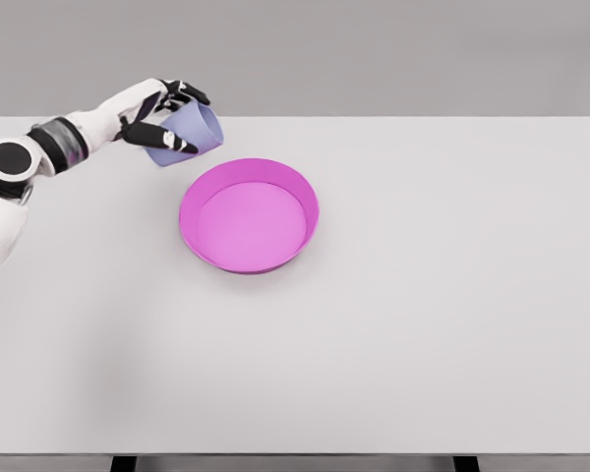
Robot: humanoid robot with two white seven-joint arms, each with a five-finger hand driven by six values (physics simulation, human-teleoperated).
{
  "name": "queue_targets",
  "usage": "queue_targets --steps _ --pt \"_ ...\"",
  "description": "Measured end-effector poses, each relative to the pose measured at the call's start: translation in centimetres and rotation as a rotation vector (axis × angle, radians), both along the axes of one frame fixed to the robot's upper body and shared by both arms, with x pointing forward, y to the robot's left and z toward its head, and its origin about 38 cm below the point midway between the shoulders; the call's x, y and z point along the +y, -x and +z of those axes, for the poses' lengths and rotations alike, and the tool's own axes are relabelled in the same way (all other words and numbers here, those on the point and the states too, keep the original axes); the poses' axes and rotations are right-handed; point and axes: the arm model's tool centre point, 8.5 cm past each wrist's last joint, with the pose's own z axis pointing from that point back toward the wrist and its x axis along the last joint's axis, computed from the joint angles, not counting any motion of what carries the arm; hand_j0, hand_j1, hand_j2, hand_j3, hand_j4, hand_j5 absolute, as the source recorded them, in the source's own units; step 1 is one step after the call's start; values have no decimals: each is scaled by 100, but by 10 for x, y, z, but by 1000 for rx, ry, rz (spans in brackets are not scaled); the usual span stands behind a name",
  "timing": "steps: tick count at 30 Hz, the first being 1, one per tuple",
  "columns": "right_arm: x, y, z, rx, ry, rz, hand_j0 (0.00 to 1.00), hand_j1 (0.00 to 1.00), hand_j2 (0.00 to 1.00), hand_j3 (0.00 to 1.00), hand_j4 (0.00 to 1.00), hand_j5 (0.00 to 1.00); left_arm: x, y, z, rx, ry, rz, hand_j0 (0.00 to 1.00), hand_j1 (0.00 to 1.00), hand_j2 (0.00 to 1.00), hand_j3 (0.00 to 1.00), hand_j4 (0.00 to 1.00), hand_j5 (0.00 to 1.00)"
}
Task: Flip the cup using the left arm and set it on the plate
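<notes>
Nearest the camera: bare pale worktop (393,374), broad front stretch with nothing on it. Farther back, left of centre, magenta plate (249,214), shallow and raised-rimmed, flat on the surface, inside unoccupied and so ready as the landing spot.

Beyond the plate's upper-left rim, left robot hand (162,118) wrapped around the lavender cup (185,135), dark fingers (182,93) curled over the top side, thumb pressing along the lower side. Cup lifted clear of the surface and tilted, one end angled toward the plate; which end is the mouth, hard to tell. Probably mid-turn, with the sideways grip on the wall leaving both ends free for a wrist roll. Cup near the plate but not over it, seemingly kept off to the side for room to rotate without clipping the rim.

White left arm entering from the left edge, elbow low, wrist bent toward the centre. Right arm out of view.

Remaining, by judgement: finish the rotation, carry across the near rim, lower onto the plate floor, release. Main risk: slipping in a side grip during the roll.
</notes>
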Motion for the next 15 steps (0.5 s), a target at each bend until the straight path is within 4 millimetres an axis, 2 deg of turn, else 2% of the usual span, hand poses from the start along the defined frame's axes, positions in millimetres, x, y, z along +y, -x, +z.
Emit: queue_targets --steps 4,10,12,15 --pt "0 0 0 0 0 0 100 100 100 100 100 100 -17 13 20 -111 91 -124 62 62 62 62 62 62" --pt "0 0 0 0 0 0 100 100 100 100 100 100 -32 34 19 -145 278 -232 63 63 63 63 63 63" --pt "0 0 0 0 0 0 100 100 100 100 100 100 -34 38 23 -171 339 -255 63 63 63 63 63 63" --pt "0 0 0 0 0 0 100 100 100 100 100 100 -36 45 19 -180 412 -271 63 63 63 63 63 63"
